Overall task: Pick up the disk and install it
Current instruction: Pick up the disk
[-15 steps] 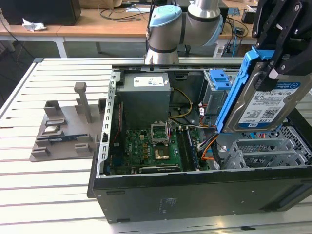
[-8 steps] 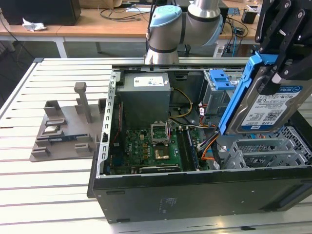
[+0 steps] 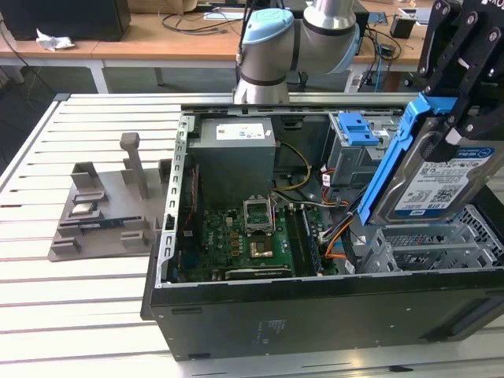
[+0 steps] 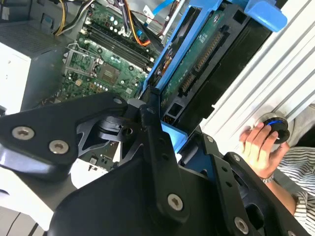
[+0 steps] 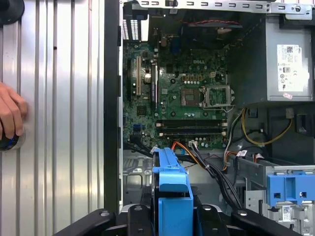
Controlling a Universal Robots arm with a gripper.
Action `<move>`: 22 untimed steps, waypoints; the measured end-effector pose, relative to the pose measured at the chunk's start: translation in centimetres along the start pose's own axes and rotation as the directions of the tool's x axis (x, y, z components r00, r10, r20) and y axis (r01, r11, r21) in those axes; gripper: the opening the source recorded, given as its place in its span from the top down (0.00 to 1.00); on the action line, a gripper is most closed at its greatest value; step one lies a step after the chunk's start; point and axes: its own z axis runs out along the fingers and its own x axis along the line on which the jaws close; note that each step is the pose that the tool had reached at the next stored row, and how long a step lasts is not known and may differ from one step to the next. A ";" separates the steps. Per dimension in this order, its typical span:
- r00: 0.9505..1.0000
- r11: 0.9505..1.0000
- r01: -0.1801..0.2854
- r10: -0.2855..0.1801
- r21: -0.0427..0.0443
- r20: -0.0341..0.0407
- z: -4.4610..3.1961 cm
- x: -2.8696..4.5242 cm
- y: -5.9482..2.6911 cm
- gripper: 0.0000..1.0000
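Gripper [image 3: 458, 112] is shut tight on the disk [image 3: 441, 185] and holds it by the top end. The disk is up in the air and tilted, with its white and blue label facing out in the exterior view. Its blue frame [image 3: 387, 169] runs down the long side. In both wrist views the black fingers [image 4: 157, 147] pinch the blue frame [image 5: 172, 189] from two sides.

Just under the disk sits the metal drive cage [image 3: 425, 248], inside the open computer case [image 3: 315, 307]. I cannot tell if the disk touches the cage. Near it, a bigger blue latch [image 3: 358, 130] sits on top of another metal box. The green board [image 3: 244, 236] lies flat in the bottom of the case, and a gray power box [image 3: 236, 157] stands at the back.

The case sits on a white table [image 3: 79, 315] made of long strips. A gray holder [image 3: 102, 216] lies on the table, right beside the case, toward the exterior view's left.

A person's hand [image 4: 258, 145] rests on a round black knob [image 4: 276, 125] on the table beside the case.
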 end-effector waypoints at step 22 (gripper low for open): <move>1.000 1.000 -0.001 0.001 0.000 -0.029 0.40 -0.38 -3.98 0.63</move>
